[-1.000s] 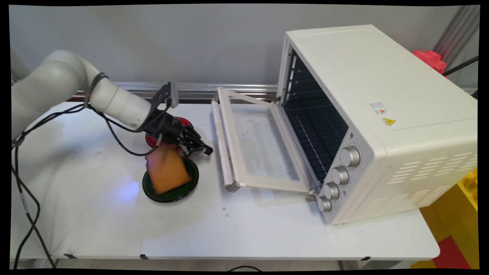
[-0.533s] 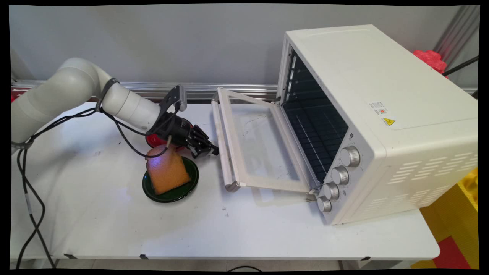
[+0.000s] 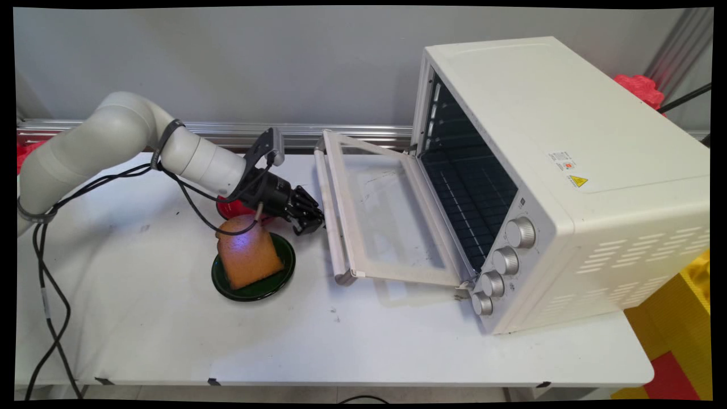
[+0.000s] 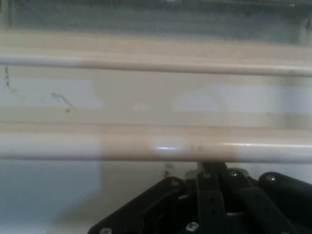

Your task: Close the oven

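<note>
While the white arm reached in low from the left, its black two-finger gripper (image 3: 311,222) slanted down over the white table (image 3: 397,352), pointing right at the long cream bar handle (image 3: 329,210) of the oven door. The jaws looked pressed together and pinched nothing; in the hand view the linkage folded in to a single narrow tip (image 4: 208,170) rising at the bottom centre. That tip sat just beneath the bar handle (image 4: 156,144), which ran across the whole width of the hand view and very close to the camera. Whether the tip touched the bar could not be told from either view.

The glass-paned oven door (image 3: 386,216) hung fully open, nearly flat above the table, with its handle at the end nearest the gripper. Behind it the boxy white toaster oven (image 3: 568,170) stood with its dark cavity exposed.

Just below the wrist, a golden-brown slice of bread (image 3: 248,258) leaned on a round dark green plate (image 3: 287,271), apart from the gripper. A small red object (image 3: 230,209) lay behind the wrist, mostly hidden.
</note>
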Robot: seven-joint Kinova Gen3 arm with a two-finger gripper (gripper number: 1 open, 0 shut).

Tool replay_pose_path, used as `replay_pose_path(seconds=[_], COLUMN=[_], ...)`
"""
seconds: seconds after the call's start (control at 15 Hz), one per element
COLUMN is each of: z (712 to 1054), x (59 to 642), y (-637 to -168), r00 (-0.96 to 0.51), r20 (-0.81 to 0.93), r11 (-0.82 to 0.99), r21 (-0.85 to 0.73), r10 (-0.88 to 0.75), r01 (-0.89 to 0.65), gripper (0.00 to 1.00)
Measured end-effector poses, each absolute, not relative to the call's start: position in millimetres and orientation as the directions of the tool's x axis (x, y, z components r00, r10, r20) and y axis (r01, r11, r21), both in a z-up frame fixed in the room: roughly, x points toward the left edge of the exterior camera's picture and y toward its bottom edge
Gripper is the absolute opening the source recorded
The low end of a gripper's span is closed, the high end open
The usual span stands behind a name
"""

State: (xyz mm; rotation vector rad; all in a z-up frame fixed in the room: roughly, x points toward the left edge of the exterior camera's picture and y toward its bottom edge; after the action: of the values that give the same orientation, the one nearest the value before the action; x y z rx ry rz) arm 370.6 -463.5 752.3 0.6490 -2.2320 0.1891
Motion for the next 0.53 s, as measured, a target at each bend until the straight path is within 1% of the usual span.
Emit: replay_pose_path(seconds=[0.53], z=[756.0], x=[363.7], y=[-469.4], r00=[-0.525], r20=[0.759], r11=[0.853], r21=[0.077], r10=[-0.386], r01=[-0.517], gripper=[0.0])
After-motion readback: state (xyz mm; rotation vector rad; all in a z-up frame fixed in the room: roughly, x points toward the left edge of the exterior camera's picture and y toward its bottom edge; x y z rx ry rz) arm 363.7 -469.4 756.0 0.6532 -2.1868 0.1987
